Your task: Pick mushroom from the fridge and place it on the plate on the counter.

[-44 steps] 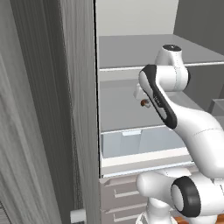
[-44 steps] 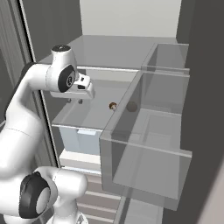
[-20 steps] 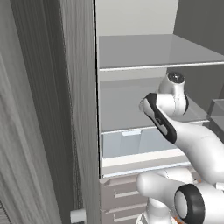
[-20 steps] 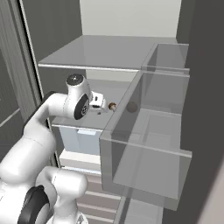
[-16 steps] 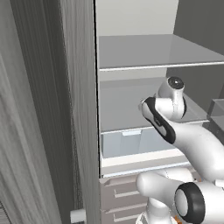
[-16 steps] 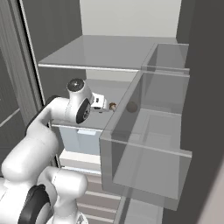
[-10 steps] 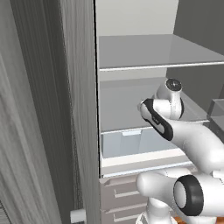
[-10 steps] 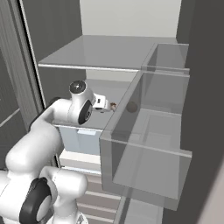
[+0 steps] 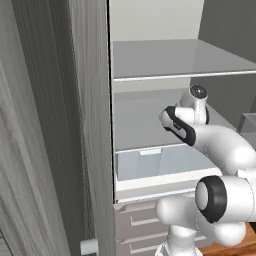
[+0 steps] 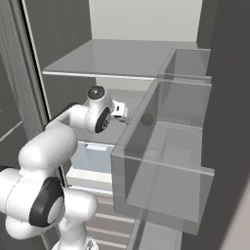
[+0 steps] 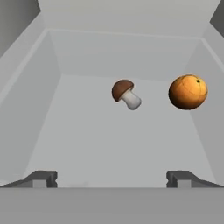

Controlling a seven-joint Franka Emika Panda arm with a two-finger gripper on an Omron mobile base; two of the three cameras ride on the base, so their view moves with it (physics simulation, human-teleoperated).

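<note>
Inside the open fridge (image 9: 95, 125) with its grey wood-grain door panel, the white Franka arm (image 9: 220, 145) bends at the elbow and reaches forward onto the pale grey middle shelf (image 11: 109, 144), just above the translucent bluish drawer (image 9: 150, 162). Its forearm runs nearly level, with the wrist tucked under the upper shelf (image 10: 112, 61). The two-finger gripper (image 11: 112, 177) points steeply down and forward at the shelf, its dark fingertips (image 11: 41, 178) spread wide apart and holding nothing. Ahead of it, well short of contact, the small brown-capped mushroom (image 11: 126, 94) with a pale stem lies on its side near the far end of the shelf. A round bright-orange ball (image 11: 188, 92) sits to the mushroom's right, close to the side wall, the two apart.
</note>
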